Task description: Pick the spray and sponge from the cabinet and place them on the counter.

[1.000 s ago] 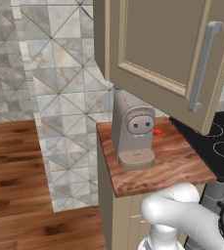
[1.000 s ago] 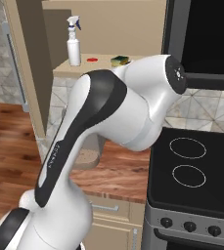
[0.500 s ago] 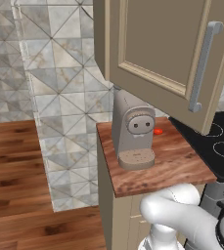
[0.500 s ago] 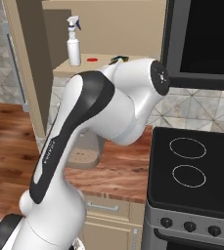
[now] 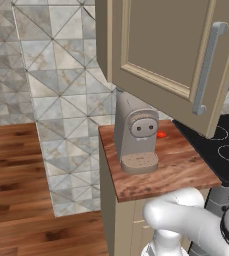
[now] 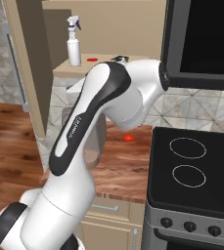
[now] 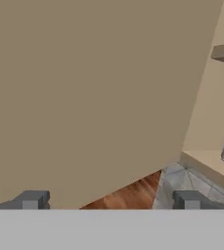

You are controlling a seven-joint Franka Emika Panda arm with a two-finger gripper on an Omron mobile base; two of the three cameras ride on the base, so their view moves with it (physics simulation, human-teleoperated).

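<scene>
a rendered kitchen seen from three cameras. in the right base view, one open beige cabinet (image 6: 108, 29) fills the upper left of the frame, with its door (image 6: 23, 63) swung out along the left edge. on its single visible shelf stand three things: one pale spray (image 6: 74, 43) bottle, upright at the upper left, one small flat red thing (image 6: 92, 59) just right of it, and, further right, a sliver of one sponge (image 6: 119, 58) with a dark green top, mostly hidden behind the robot's white arm. the arm rises from the lower left and bends across the centre of the frame.

below the shelf, one reddish-brown wood counter (image 6: 118, 171) lies in the middle of the frame. on it sit one small red-orange thing (image 6: 128, 138) near the centre and one grey coffee machine (image 6: 94, 141), largely covered by the arm. one black stovetop (image 6: 196, 166) with ring marks takes the lower right, touching the counter's edge.

in the left base view, the cabinet door, with one long grey bar handle (image 5: 207, 67), hangs across the upper right. the coffee machine stands on the counter at centre.

in the hand view, the gripper (image 7: 108, 200) shows two dark fingertips (image 7: 33, 199) at the bottom edge, set wide apart with nothing between them. the flat tan door face covers most of the frame, and the spray bottle's base peeks in at the right edge on the shelf.
</scene>
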